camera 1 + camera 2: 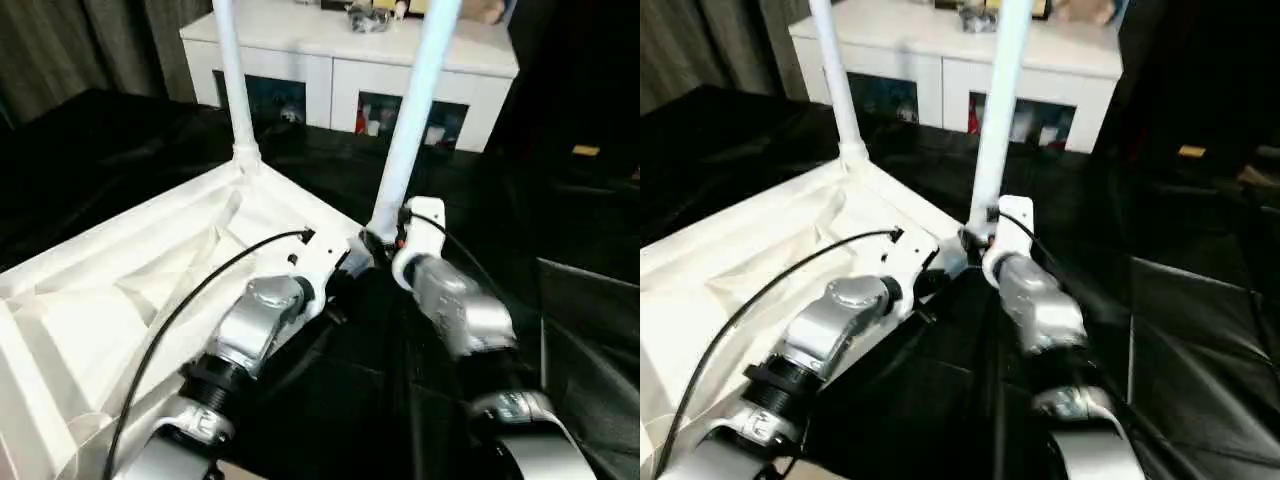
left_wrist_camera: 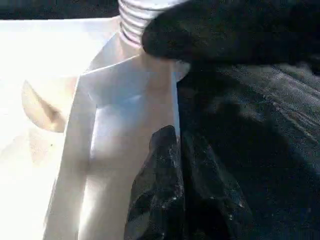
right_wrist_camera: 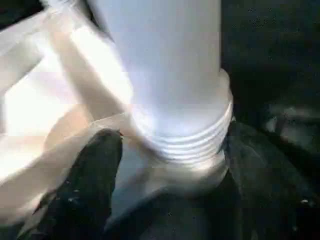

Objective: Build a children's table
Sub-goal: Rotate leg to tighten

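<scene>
the children's table [image 1: 150, 290] lies upside down on a black sheet [image 1: 560, 330], ribbed underside up, so its corner sockets face upward for the legs. two legs stand upright: a far leg [image 1: 235, 90] seated in its corner, and a near leg [image 1: 410, 130] at the corner closest to both arms.

the right hand [image 1: 385, 245] sits at the base of the near leg, and in the right wrist view its fingers [image 3: 90, 185] stand either side of the threaded end [image 3: 185, 140], clamped on the leg just above the socket. several thread rings are exposed, so i judge the leg is not fully screwed home; gripping low looks meant to turn it.

the left hand [image 2: 175, 200] is pressed onto the top's raised rim [image 2: 165, 105] just beside that corner, its two fingers close together with the rim wall at their tips. whether they pinch the wall or just rest against it i cannot tell; either way it looks placed to stop the top turning.

behind stands a white cabinet [image 1: 350, 60].
</scene>
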Motion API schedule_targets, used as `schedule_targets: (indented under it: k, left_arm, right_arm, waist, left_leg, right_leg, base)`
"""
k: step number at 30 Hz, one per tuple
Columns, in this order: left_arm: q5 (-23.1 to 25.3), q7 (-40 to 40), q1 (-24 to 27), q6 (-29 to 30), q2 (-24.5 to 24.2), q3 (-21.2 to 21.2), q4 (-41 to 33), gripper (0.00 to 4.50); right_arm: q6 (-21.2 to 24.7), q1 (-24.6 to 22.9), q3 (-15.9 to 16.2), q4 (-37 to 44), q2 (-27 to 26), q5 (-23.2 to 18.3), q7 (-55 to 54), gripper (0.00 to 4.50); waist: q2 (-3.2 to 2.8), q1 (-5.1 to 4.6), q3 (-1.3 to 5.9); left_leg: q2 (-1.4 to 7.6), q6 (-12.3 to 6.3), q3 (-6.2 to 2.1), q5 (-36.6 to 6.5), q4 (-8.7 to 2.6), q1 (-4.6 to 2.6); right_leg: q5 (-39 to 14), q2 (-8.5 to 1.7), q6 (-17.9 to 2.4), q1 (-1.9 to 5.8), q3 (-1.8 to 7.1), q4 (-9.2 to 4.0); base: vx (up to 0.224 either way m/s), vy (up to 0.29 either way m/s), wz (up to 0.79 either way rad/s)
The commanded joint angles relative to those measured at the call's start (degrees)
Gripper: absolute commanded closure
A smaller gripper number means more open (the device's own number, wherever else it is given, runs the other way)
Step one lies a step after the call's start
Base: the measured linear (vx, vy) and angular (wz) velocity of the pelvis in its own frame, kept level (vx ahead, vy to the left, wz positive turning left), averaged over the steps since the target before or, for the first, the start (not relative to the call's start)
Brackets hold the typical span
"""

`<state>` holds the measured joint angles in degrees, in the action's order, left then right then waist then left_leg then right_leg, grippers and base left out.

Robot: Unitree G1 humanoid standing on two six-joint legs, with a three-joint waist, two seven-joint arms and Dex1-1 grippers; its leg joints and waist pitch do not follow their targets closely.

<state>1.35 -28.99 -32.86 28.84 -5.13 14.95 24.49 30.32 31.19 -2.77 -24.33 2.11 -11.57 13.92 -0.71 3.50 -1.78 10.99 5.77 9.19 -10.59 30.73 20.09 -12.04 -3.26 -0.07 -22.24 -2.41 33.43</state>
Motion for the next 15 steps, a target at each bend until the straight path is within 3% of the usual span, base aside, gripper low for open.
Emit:
schedule_targets:
  k: [1,3,6,7,8,11,12,15]
  left_arm:
    - [0.0,-3.1,1.1,-1.7,-1.9,1.0,0.7,4.5]
    - [-0.3,-9.5,2.2,-6.1,-5.1,3.0,-0.7,4.5]
    - [-0.4,-12.8,3.1,-6.9,-7.1,4.1,-1.9,4.5]
    - [-0.9,-17.0,4.4,-10.2,-9.3,5.2,-3.2,4.5]
    - [-1.1,-21.1,5.9,-12.3,-11.9,6.3,-5.0,4.5]
    - [-1.2,-24.7,7.4,-15.1,-14.7,7.4,-6.9,4.5]
    - [-1.6,-25.8,7.9,-15.3,-15.5,7.5,-7.6,4.5]
    - [-3.3,-29.3,9.4,-16.0,-18.2,7.0,-10.3,4.5]
  right_arm:
    - [3.4,-1.6,3.0,3.4,1.3,-1.3,4.2,0.62]
    - [3.9,-3.8,5.9,7.4,5.1,-0.4,8.9,0.49]
    - [3.8,-4.8,7.4,9.1,7.4,0.1,12.2,0.21]
    - [3.5,-5.9,8.8,10.9,9.9,0.3,15.9,0.21]
    - [2.9,-7.0,10.1,12.8,12.7,0.0,19.9,0.21]
    - [1.8,-8.4,11.4,14.9,16.2,-0.6,25.1,0.21]
    - [1.4,-9.0,11.8,15.8,17.5,-0.9,27.1,0.21]
    - [-1.5,-10.9,12.6,18.1,22.1,-1.7,33.9,0.21]
  waist:
    - [0.5,0.33,2.45]
    - [0.02,0.55,2.54]
    - [0.0,0.5,2.54]
    - [-0.36,0.52,2.54]
    - [-0.34,0.58,2.6]
    - [-0.61,0.73,2.96]
    - [-0.65,0.85,2.9]
    - [-0.61,1.49,2.77]
  left_leg:
    - [1.66,-1.89,-0.24,-4.6,-2.8,0.67]
    - [1.76,-2.02,-0.15,-4.6,-2.58,0.43]
    - [1.63,-2.56,0.0,-4.2,-2.36,0.41]
    - [1.68,-2.77,-0.05,-4.0,-2.27,0.48]
    - [1.8,-2.76,-0.14,-3.8,-2.26,0.48]
    - [1.75,-3.29,-0.06,-1.6,-1.72,0.19]
    - [1.88,-3.77,0.2,-1.7,-1.52,-0.16]
    - [2.09,-3.8,0.28,-3.7,-1.46,-0.03]
  right_leg:
    - [3.8,-4.0,-9.3,3.19,2.29,-3.06]
    - [5.2,-4.03,-10.0,3.32,2.35,-3.06]
    - [6.5,-4.04,-11.2,3.38,2.31,-2.81]
    - [6.8,-4.08,-11.4,3.49,2.34,-2.73]
    - [7.3,-4.1,-11.4,3.62,2.31,-2.61]
    - [13.1,-3.71,-13.0,3.58,2.25,-1.85]
    - [14.8,-3.62,-13.9,3.21,2.3,-1.72]
    - [12.4,-3.92,-14.6,3.25,2.29,-1.55]
  base:
    - [0.0,0.0,0.0]
    - [0.0,0.0,0.0]
    - [0.0,0.0,0.0]
    - [0.0,0.0,0.0]
    - [0.0,0.0,0.0]
    - [0.0,0.0,0.0]
    - [0.0,0.0,0.0]
    - [0.0,0.0,0.0]
